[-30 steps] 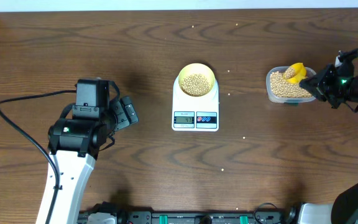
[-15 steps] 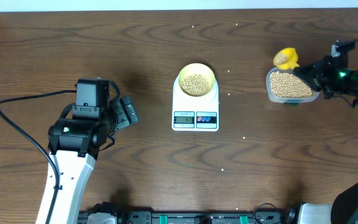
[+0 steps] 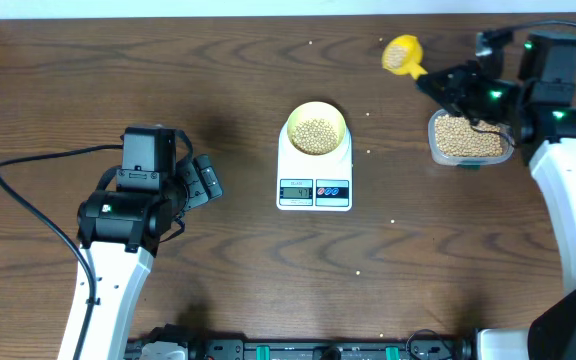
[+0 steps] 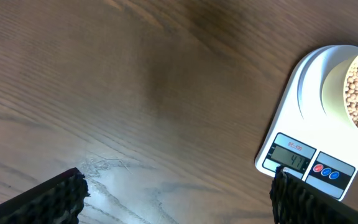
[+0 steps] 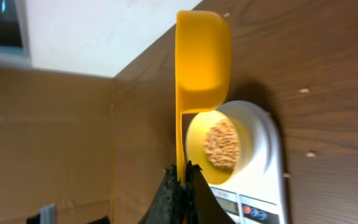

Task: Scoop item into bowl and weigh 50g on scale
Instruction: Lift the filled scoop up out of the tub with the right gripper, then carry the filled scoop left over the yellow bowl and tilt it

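R gripper [image 3: 436, 80] was clamped shut on the handle of the yellow scoop [image 3: 402, 53]. Scoop was held in the air above the table [image 3: 218, 70], back-right of the scale [image 3: 314, 172], well apart from it. Tan beans visible in the scoop cup from overhead. In R wrist view the scoop [image 5: 201, 62] sat edge-on, handle pinched betw the fingers [image 5: 166, 199].

Bowl [image 3: 340, 120] sat on the scale platform w/ a small pile of beans [image 3: 316, 135] in the middle. Digits on display [image 4: 293, 160] too blurry to trust.

Clear container [image 3: 436, 150] w/ the bulk of the beans was on the table right of the scale, under the R arm.

L gripper [image 3: 211, 178] was wide open, holding nothing, parked left of the scale, not touching it.

A few stray beans [image 3: 393, 222] lay loose on the table.
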